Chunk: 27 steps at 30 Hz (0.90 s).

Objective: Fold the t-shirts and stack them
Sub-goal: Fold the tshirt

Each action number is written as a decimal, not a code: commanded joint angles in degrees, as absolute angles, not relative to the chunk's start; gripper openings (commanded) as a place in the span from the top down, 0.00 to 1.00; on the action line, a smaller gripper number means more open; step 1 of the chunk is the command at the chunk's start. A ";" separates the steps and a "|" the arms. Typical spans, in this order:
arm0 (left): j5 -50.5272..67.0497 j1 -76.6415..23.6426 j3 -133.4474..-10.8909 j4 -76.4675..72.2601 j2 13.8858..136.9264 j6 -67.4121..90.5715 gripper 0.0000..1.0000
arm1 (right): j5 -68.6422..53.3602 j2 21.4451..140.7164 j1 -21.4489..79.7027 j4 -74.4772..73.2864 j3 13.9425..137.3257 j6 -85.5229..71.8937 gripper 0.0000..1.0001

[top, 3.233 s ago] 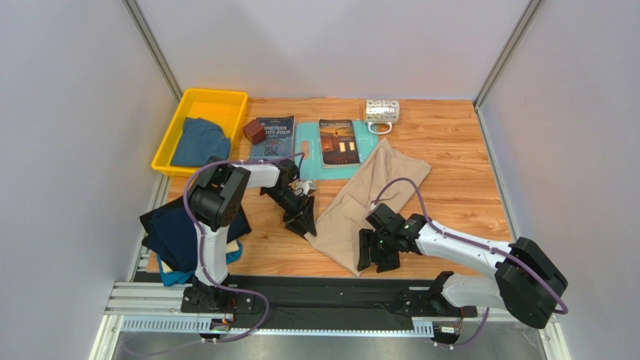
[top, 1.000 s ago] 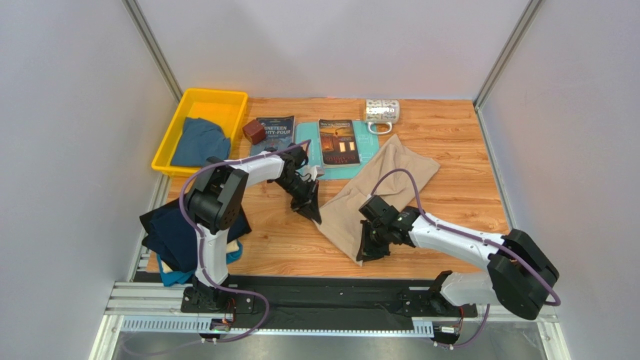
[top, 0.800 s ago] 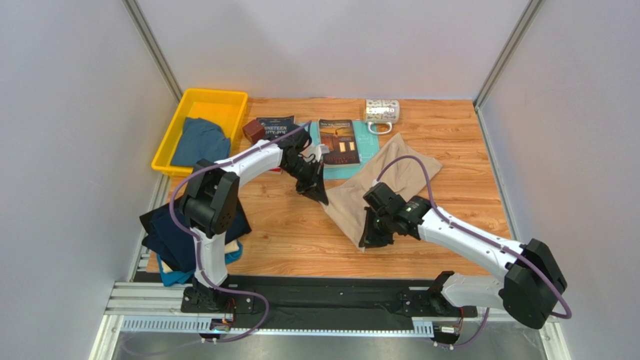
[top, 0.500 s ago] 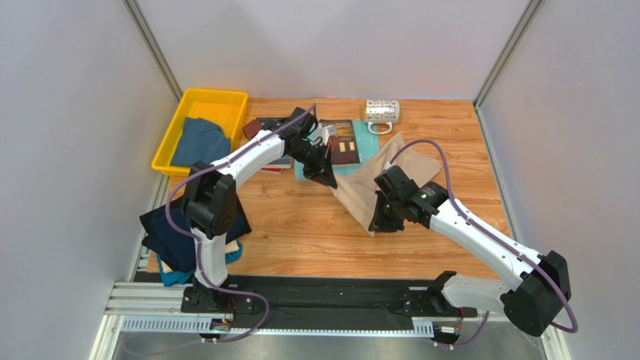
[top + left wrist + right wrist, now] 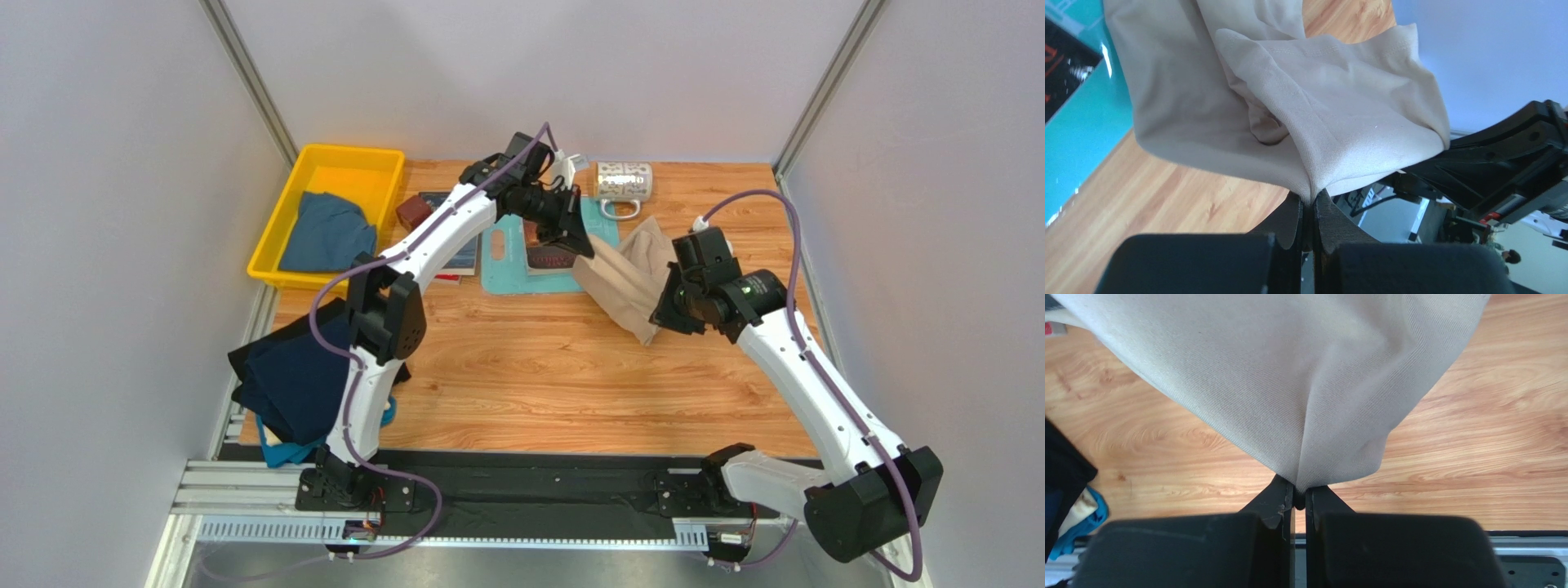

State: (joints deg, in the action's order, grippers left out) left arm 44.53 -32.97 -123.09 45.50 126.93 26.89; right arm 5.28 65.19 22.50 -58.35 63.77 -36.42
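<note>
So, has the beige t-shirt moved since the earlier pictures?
Yes. The beige t-shirt went away from the near edge of the table, toward the patterned mug at the back.

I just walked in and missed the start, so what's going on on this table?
The left end effector and the right end effector are each shut on an edge of the large beige cloth t-shirt, which hangs bunched between them near the flat light-teal board. A dark navy shirt pile lies at the near left edge of the wooden table, and a dusty blue shirt sits in the yellow plastic bin.
</note>
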 commanded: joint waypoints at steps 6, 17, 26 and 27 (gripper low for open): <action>46.66 -35.50 -132.36 33.93 137.19 28.74 1.00 | 10.73 68.64 16.97 -61.00 66.80 -30.06 1.00; 42.11 -35.68 -113.22 32.70 122.37 24.79 1.00 | -1.99 69.95 17.05 -55.02 67.15 -29.27 1.00; 35.87 -35.51 -98.36 41.83 109.61 21.01 1.00 | -13.18 67.68 17.93 -47.81 55.84 -31.82 1.00; 35.69 -35.51 -95.83 42.62 108.99 21.01 1.00 | -13.62 67.41 18.10 -48.33 54.51 -32.43 1.00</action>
State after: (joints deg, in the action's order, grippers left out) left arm 37.82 -35.16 -100.42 38.02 115.09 23.92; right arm -7.68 69.84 17.37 -51.90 59.75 -31.00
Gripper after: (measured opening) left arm 0.020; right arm 0.026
